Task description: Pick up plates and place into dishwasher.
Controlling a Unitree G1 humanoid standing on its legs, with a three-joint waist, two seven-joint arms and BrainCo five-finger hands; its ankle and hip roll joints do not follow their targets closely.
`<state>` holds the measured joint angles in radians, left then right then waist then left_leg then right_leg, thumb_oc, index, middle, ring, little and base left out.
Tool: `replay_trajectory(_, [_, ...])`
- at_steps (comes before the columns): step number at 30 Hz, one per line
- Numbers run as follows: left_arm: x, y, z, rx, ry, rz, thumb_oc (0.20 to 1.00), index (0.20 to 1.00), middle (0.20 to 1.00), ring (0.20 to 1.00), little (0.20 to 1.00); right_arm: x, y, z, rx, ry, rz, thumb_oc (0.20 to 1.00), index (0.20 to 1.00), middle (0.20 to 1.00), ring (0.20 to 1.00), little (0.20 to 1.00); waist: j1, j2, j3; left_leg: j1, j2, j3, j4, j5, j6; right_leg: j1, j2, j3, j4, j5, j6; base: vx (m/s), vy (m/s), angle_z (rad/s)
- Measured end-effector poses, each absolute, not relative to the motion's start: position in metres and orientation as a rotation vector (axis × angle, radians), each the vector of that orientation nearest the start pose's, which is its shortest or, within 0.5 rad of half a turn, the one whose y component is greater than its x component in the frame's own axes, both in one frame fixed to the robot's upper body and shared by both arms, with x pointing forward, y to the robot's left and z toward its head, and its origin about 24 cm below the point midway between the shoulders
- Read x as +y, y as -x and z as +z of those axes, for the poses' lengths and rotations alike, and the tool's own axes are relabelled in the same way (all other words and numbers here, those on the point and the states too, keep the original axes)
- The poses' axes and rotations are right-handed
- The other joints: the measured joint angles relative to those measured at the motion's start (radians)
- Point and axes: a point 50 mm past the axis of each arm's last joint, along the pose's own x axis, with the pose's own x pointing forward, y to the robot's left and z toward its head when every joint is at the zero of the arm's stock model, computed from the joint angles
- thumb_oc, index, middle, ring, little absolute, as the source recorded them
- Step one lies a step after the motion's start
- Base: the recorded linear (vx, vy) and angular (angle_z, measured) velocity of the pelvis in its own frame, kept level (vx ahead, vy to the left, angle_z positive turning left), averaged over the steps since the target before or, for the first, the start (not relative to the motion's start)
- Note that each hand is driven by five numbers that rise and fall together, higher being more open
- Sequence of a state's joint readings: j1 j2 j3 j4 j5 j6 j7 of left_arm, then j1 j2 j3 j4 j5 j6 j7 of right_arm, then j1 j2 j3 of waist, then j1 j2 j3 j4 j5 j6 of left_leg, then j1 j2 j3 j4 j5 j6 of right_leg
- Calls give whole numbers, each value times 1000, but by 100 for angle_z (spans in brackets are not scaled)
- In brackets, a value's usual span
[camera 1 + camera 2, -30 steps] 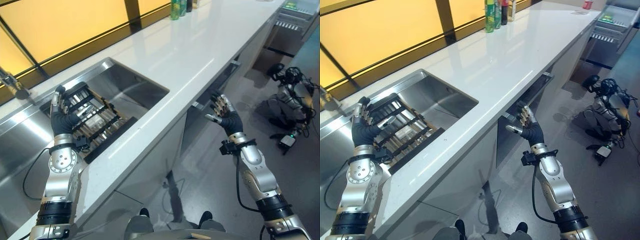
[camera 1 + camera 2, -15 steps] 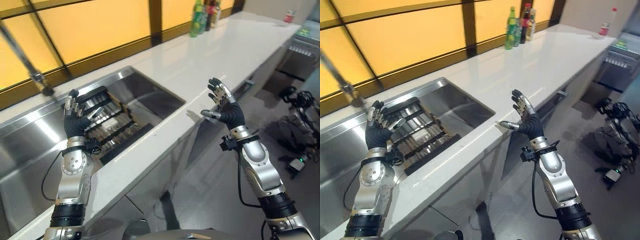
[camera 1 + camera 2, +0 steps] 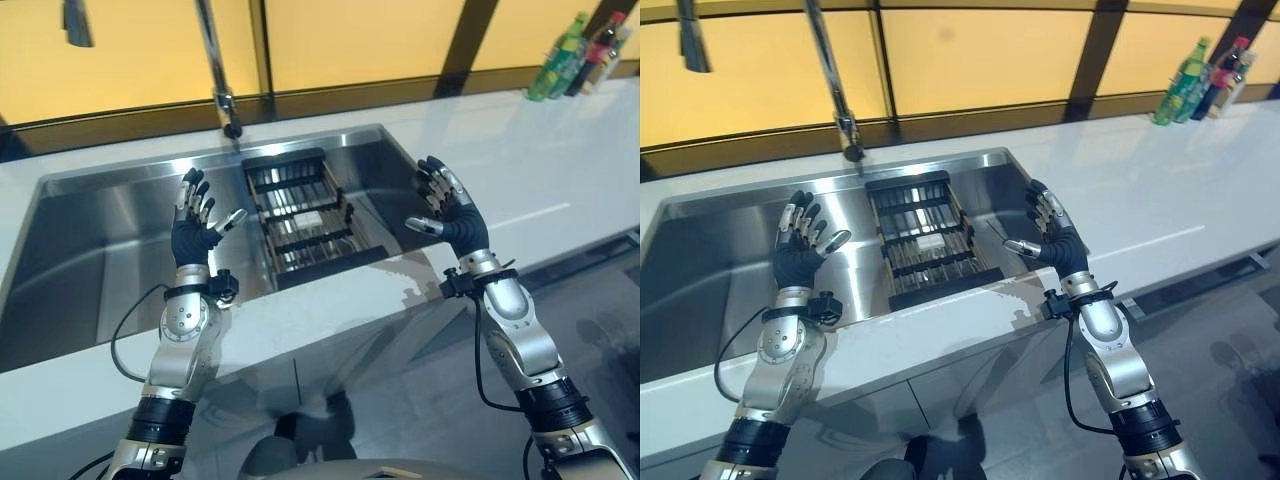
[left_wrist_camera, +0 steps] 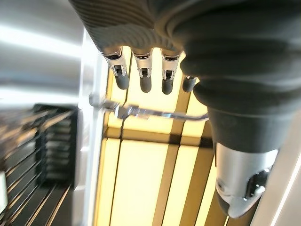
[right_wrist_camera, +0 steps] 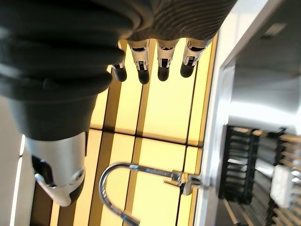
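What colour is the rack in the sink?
The rack is black, with a small white piece; best seen in the right eye view.

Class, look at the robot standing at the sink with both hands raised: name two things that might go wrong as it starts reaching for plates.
1. The black dish rack sits down inside the steel sink; reaching in, either hand may knock the sink wall or the rack's wires.
2. The faucet rises just behind the rack, so a raised left hand or right hand might strike it. Both hands are open and hold nothing yet.
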<state>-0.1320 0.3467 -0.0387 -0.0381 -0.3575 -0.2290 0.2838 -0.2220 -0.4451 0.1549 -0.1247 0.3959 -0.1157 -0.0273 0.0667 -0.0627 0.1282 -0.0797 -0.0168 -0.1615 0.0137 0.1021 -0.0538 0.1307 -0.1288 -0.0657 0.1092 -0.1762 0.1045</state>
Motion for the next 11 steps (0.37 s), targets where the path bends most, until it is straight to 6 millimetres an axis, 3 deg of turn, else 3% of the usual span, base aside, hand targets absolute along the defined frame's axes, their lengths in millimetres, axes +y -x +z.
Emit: replay_trajectory(11, [209,-263,119,-390,78,206,1000,1000,1000,1000,1000,-167,-283,146,-391,29,171,1000,1000,1000,1000,1000,9,5,-4,20,14,21,-42,23,-11,76,5,-56,-100,28,-4,24,-67,14])
